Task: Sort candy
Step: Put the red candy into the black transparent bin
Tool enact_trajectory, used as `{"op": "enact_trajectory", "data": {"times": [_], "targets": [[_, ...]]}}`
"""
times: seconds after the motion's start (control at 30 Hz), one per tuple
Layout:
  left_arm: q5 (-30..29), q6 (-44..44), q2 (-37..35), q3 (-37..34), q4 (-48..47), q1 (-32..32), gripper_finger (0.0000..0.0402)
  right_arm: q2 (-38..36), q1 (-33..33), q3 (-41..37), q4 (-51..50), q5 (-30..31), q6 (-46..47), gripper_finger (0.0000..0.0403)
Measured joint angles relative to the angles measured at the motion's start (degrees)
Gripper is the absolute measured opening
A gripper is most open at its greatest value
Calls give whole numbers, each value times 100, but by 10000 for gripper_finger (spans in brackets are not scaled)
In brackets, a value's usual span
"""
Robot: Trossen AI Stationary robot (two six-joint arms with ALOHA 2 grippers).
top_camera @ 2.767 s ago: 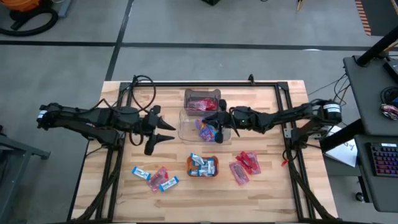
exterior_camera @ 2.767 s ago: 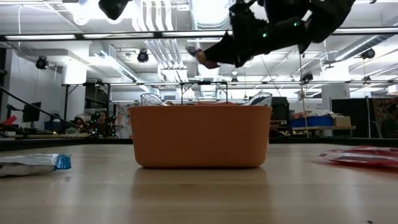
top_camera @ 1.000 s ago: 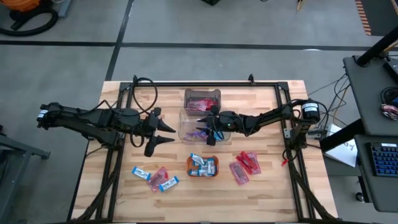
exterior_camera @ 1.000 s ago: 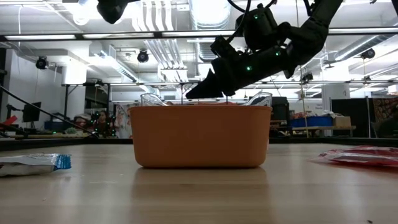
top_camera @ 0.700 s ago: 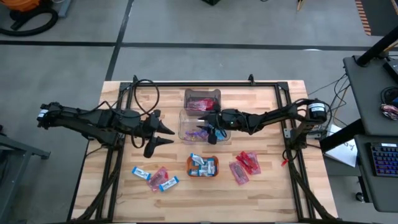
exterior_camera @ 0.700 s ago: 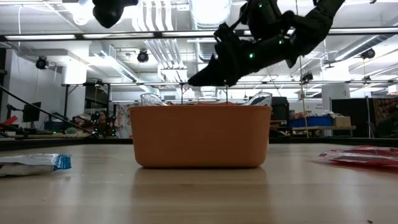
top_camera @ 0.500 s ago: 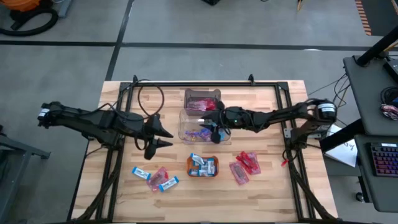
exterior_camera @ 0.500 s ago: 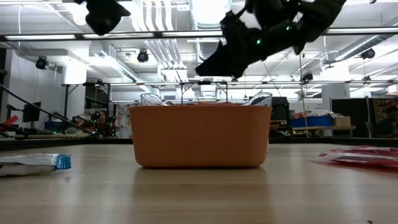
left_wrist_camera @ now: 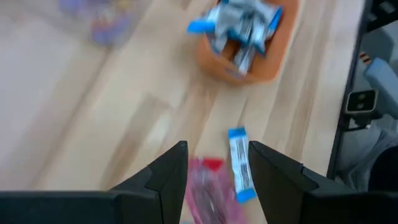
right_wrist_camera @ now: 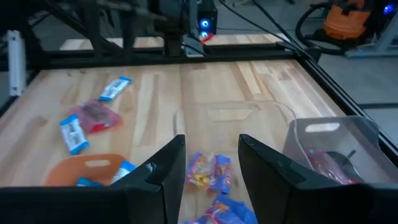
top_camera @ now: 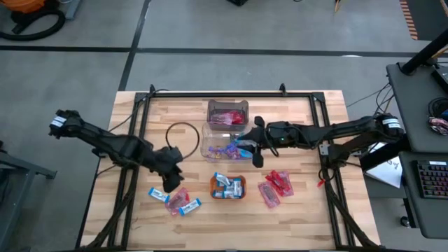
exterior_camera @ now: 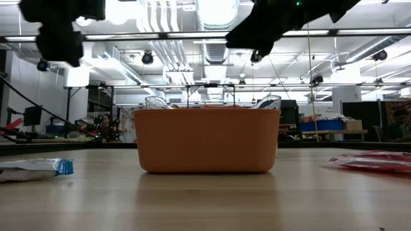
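Right gripper [top_camera: 246, 148] has let go over the clear bin [top_camera: 218, 147], fingers apart and empty — left gripper [left_wrist_camera: 213, 180], fingers apart, has dropped toward the loose candy [top_camera: 175, 199].

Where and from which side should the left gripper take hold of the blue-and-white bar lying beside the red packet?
Grip the blue-and-white bar across its narrow width at mid-length, coming straight down from above. It lies flat on the table, long and thin, so only its long edges offer a pinch. The red packet lies close along one edge, so the left gripper, open above, needs one of its fingers placed carefully.
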Motion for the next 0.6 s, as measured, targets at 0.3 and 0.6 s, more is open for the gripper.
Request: {"op": "enact_trajectory", "data": {"times": [0.3,0.6], "targets": [[-18,-808,840,0,-20,-792,153,-167,122,0,-161,2,-2,135],[-291,-868,1852,76,19,-1524,153,-164,122,0,-321,2,-16,135]]}}
